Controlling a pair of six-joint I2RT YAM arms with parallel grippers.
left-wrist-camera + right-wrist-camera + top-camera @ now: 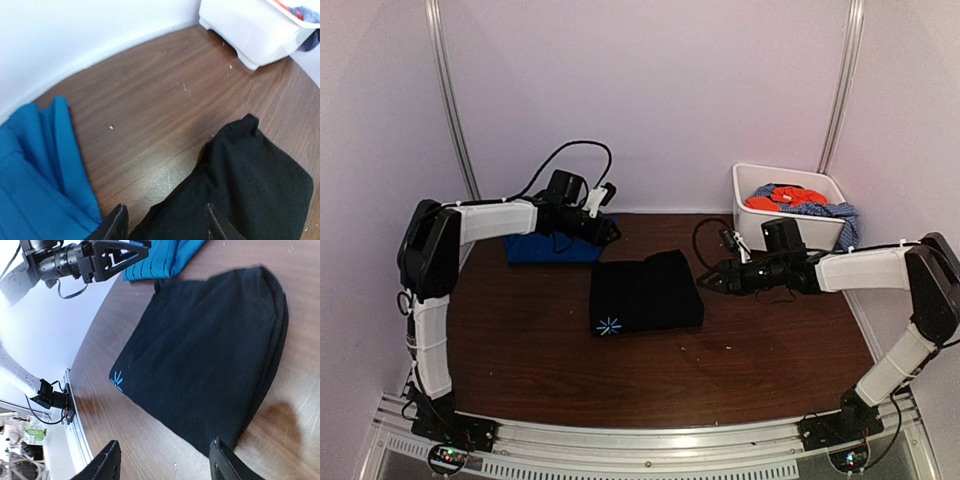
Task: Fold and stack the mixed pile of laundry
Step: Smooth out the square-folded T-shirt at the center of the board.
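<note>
A folded black garment (645, 293) with a small blue star mark lies mid-table. A folded royal-blue garment (552, 247) lies at the back left. An orange-red garment (790, 197) and a blue-white speckled one (835, 212) sit in the white tub (745, 215). My left gripper (612, 230) is open and empty, hovering between the blue garment (35, 170) and the black garment's far corner (250, 185). My right gripper (705, 282) is open and empty just right of the black garment (210, 350), low over the table.
The tub (250, 30) stands at the back right against the wall, with the speckled cloth hanging over its right rim. White walls close the back and sides. Bare wood table (620, 370) lies in front of the black garment. Cables trail behind the left wrist.
</note>
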